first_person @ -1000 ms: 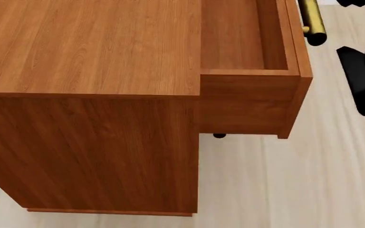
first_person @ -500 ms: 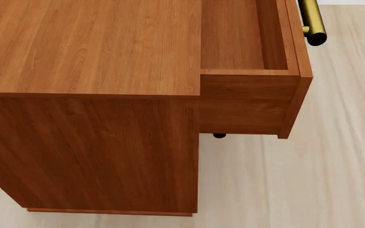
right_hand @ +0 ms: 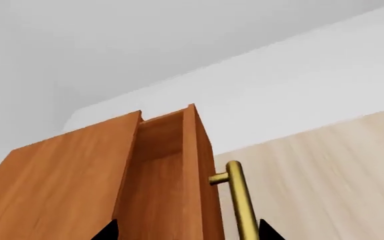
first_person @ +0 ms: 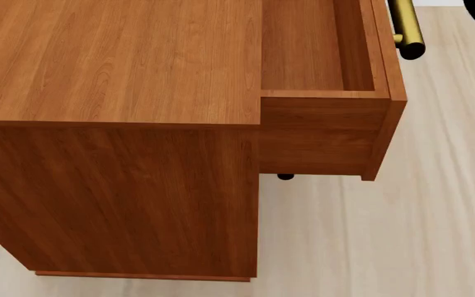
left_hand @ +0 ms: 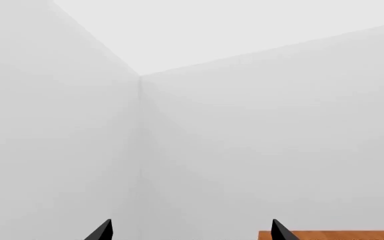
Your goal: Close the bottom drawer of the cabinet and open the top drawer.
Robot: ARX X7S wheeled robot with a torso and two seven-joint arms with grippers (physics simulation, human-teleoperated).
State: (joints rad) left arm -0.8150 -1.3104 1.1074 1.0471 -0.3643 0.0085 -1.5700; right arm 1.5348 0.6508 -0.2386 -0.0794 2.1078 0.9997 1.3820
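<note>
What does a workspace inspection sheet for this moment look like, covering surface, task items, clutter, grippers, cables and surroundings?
Surface: pale wood-look floor; the cabinet stands on it, top bare.
Task items: top drawer pulled out, looks empty as far as shown; its brass handle is free. Bottom drawer: hidden from view; only a dark knob-like end shows beneath the top drawer.
Clutter: nothing seen.
Grippers: left gripper open, holding nothing, facing a wall corner; right gripper open, holding nothing, facing the handle without touching it.
Cables: nothing seen.
Surroundings: plain white walls; a dark robot part at the head view's top right corner.
</note>
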